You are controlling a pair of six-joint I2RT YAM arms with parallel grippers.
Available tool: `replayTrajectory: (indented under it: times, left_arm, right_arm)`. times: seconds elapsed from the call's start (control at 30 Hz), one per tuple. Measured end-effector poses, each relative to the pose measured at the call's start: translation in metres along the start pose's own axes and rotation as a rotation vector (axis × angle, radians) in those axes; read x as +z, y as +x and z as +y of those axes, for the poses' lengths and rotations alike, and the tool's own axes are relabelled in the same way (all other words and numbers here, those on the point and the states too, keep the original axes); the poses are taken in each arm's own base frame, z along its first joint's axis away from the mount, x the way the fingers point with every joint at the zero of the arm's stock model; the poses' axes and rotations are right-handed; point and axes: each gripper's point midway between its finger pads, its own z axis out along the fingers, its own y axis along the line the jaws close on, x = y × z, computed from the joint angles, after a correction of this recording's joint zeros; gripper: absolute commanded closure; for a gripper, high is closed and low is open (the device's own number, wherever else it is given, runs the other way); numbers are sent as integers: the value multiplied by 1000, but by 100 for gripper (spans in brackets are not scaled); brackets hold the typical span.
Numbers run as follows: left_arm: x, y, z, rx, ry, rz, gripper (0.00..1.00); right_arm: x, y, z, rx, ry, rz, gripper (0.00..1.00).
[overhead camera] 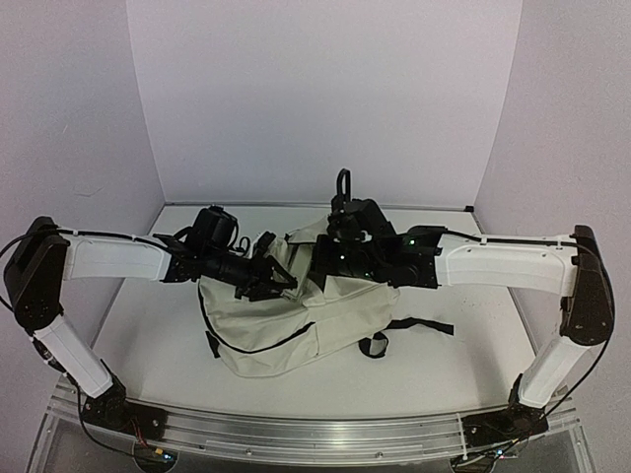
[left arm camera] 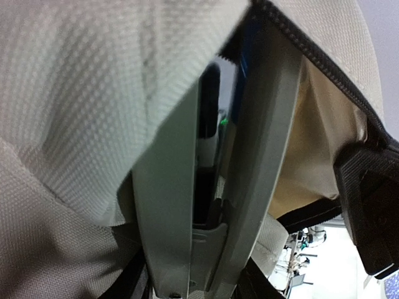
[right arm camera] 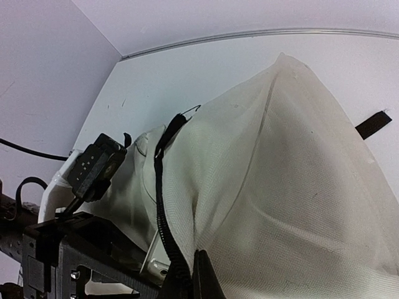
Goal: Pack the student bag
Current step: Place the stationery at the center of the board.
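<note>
One student bag [overhead camera: 286, 330] noted on surface [overhead camera: 444, 365]. L fingers [left arm camera: 165, 205] seen narrowly parted, tips at the sides of a grey-green case, hold undetermined; R fingers [right arm camera: 202, 280] mostly hidden, state undetermined.

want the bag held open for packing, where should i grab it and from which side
Probably the black zipper trim edging the student bag mouth, coming in from the left with one finger inside. The cloth slumps limp, and that raised rim offers an edge to pinch.

Top view: from high above and in front of the student bag [overhead camera: 256, 320], facing down, well apart from it. Both wrist views: from very near, almost against its cream cloth. Shared everywhere: this bag.
</note>
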Motion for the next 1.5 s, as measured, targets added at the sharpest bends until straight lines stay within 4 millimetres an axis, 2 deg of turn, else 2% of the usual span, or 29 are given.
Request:
replayTrajectory:
  times: [0.1,0.33,0.63,0.83,0.93,1.2,1.5]
  left_arm:
    - [4,-6,-2,-29,26,-16,70]
    - [14,-21,-13,-118,86,-85,70]
    - [50,-44,-27,-167,183,-142,69]
    - [69,-52,-37,-171,210,-148,59]
    - [75,-54,-39,-164,218,-148,49]
    - [69,-56,-40,-108,168,-184,28]
    - [35,-49,-38,-29,-4,-223,19]
  right_arm:
    - [1,2,-1,2,0,2,100]
    - [2,4,-1,18,-5,5,100]
    - [4,-1,-8,33,11,-8,100]
    - [6,0,-16,34,36,-14,100]
    - [6,-1,-19,34,48,-22,100]
    - [-5,-8,-19,44,44,-55,100]
    - [-13,-8,-18,45,45,-75,100]
